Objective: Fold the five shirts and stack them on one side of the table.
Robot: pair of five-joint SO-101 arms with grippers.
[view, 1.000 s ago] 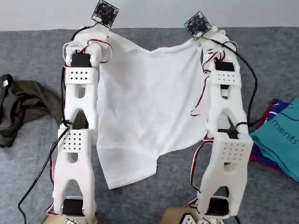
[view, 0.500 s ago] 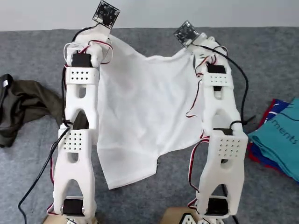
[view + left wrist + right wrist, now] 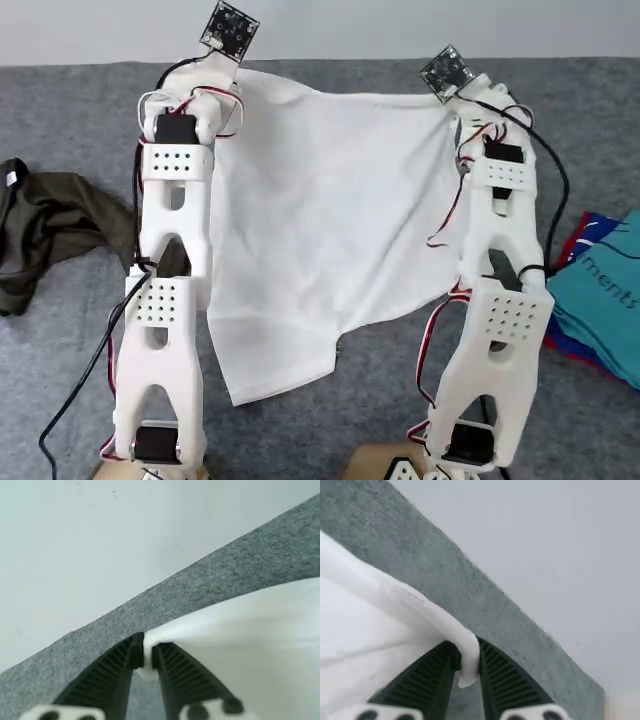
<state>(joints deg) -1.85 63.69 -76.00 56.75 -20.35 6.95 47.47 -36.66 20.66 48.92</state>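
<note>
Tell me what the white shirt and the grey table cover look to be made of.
White shirt: thin, soft fabric, probably a cotton knit, with a matte finish. It drapes, creases, and rolls softly at its pinched edge. Table cover: grey felt or short-pile carpet, also matte. Its surface looks fuzzy and flecked.

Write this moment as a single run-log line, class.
step: white shirt held along far edge | left gripper: shut on it | right gripper: shut on it | dark shirt: crumpled, left side | teal-topped pile: right side
</note>
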